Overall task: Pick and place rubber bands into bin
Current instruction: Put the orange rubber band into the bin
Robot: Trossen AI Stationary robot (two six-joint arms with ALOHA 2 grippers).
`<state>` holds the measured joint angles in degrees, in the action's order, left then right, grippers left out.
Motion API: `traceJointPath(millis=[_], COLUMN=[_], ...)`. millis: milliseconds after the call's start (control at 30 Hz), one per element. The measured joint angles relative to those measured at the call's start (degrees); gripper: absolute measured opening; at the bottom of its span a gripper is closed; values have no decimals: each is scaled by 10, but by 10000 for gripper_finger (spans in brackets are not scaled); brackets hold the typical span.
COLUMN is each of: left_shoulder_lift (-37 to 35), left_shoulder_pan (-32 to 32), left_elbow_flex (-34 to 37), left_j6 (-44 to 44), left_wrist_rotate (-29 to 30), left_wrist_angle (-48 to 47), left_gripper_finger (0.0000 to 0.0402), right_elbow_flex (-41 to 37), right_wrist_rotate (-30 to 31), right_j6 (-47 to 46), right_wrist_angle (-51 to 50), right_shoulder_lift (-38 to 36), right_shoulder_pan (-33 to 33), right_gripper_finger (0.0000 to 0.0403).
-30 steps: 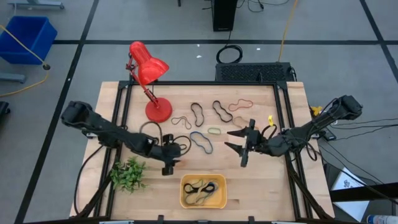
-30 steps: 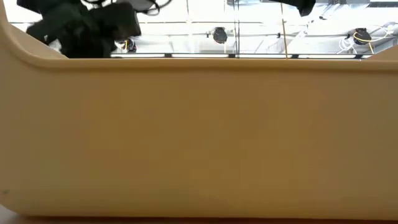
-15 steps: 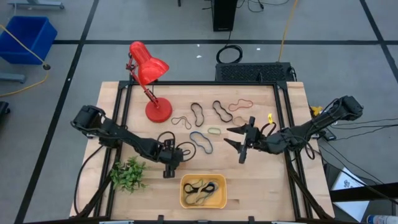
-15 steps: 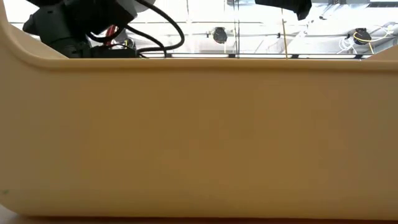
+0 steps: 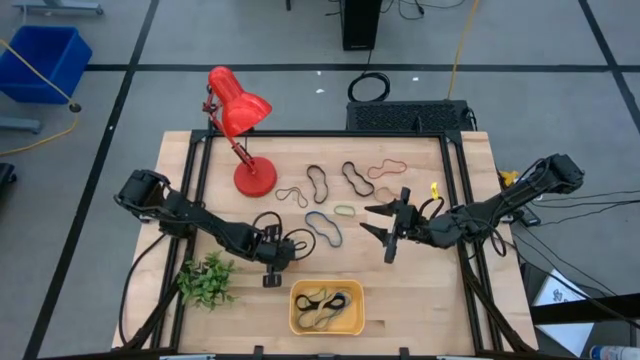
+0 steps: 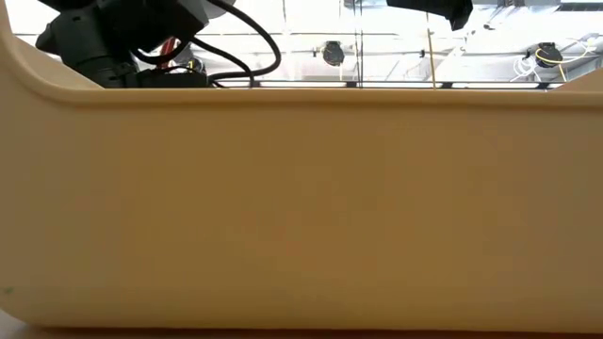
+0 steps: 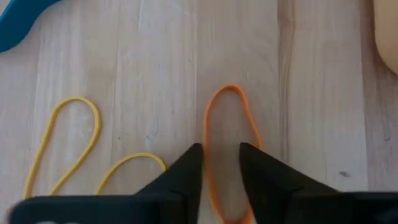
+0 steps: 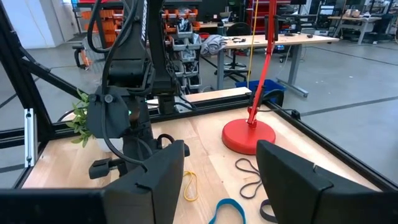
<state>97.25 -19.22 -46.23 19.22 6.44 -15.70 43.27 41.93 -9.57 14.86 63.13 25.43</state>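
Note:
An orange rubber band [image 7: 229,124] lies flat on the wooden table, just left of the bin [image 5: 296,300]. My left gripper [image 7: 221,155] points steeply down at it with a narrow gap between its fingers. One long side of the band runs through that gap; the other side passes behind one finger. Two yellow bands [image 7: 68,137] lie beside it. The bin holds several bands, and its wall [image 6: 301,207] fills the low view. My right gripper [image 5: 385,236] hangs open and level above the table's right half, empty. My left gripper stands over the orange band's near end, fingers pointing down and slanting from the table's left. One long side of the band [image 7: 206,146] lies right beside the inner edge of one finger [image 7: 193,163]. I cannot tell whether the fingers touch it. The band lies flat on the wood.
More bands lie on the table's middle: two black ones [image 5: 317,183], a blue one [image 5: 323,228], a green one [image 5: 345,211], a tan one [image 5: 292,196]. A red lamp [image 5: 240,110] stands at the far left, and a green plant [image 5: 205,282] at the near left.
My left gripper has sunk toward the table and tipped further down, then has kept still over the orange band. The band and the bin have stayed where they were.

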Motion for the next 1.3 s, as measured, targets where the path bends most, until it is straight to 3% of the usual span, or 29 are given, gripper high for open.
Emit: traceJointPath(millis=[233,533,800,1100,1200,1300], left_shoulder_lift=[0,-22,-153,-303,-318,-312], left_shoulder_pan=[0,1,2,1,-5,-18], left_elbow_flex=[1,4,4,3,1,-36], left_j6=[5,24,25,12,1,-31], left_wrist_rotate=[14,10,28,30,25,26], left_wrist_angle=[4,-3,-32,90,155,145], left_gripper_finger=[8,5,3,2,2,1], right_elbow_flex=[0,0,0,1,1,1], right_wrist_rotate=[0,-2,-2,-2,-2,-2], right_j6=[0,0,0,0,0,0], right_wrist_angle=[-1,-2,-7,-10,-10,-10], right_shoulder_lift=[0,0,0,0,0,0], right_shoulder_pan=[0,0,0,0,1,1], right_gripper_finger=[198,197,195,198,197,197])
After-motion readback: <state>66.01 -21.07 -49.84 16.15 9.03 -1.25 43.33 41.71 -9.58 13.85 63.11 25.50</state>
